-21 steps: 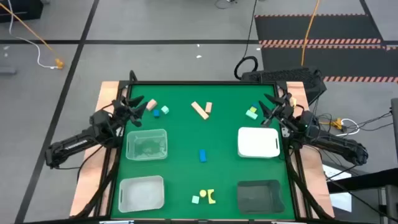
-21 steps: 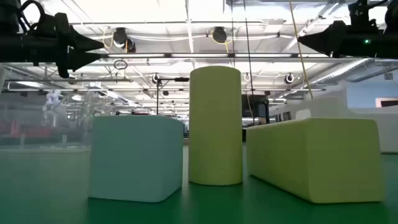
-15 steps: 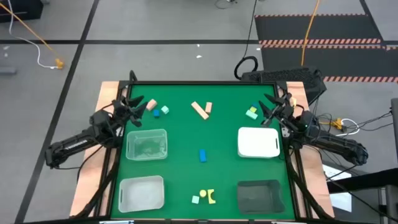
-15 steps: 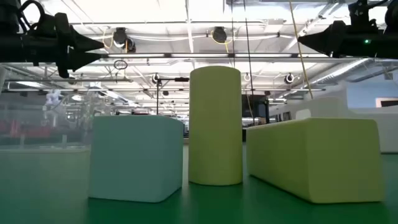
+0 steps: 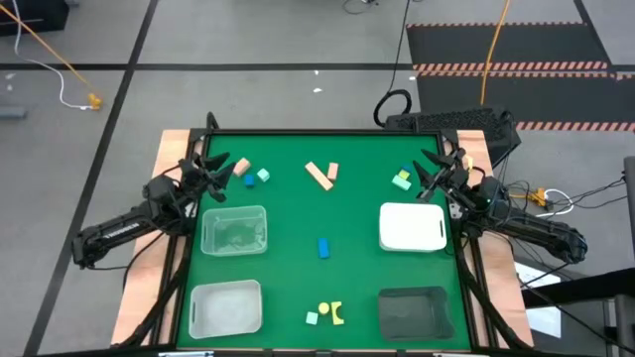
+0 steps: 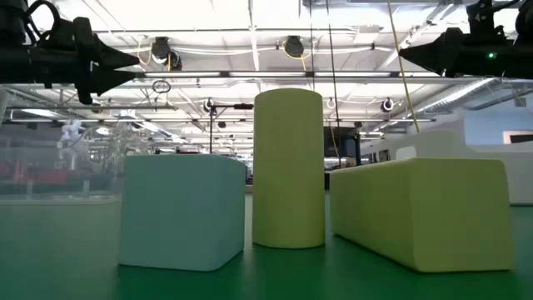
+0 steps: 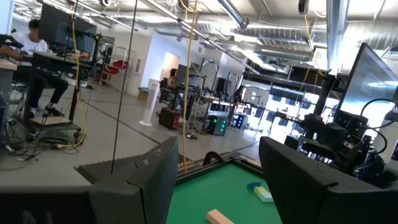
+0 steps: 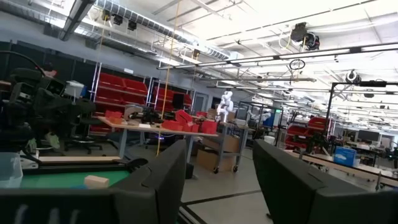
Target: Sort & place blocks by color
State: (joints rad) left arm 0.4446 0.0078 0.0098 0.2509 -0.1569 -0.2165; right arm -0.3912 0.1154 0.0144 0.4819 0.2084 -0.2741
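Left gripper (image 5: 211,176) hovers at table's far-left edge, fingers apart, holding nothing. Just beside it: tan block (image 5: 241,168), blue block (image 5: 263,176). Clear trays (image 5: 234,230) on left show no blocks you can make out. Centre: two tan blocks (image 5: 319,176) far side, blue block (image 5: 323,248) mid-table, teal and yellow-green blocks (image 5: 330,313) at near edge. Right: green block (image 5: 401,180) beside right gripper (image 5: 433,177), fingers apart, empty. White tray (image 5: 412,227), dark tray (image 5: 413,312) look unfilled. You judge sorting not yet begun; every visible block left to place.
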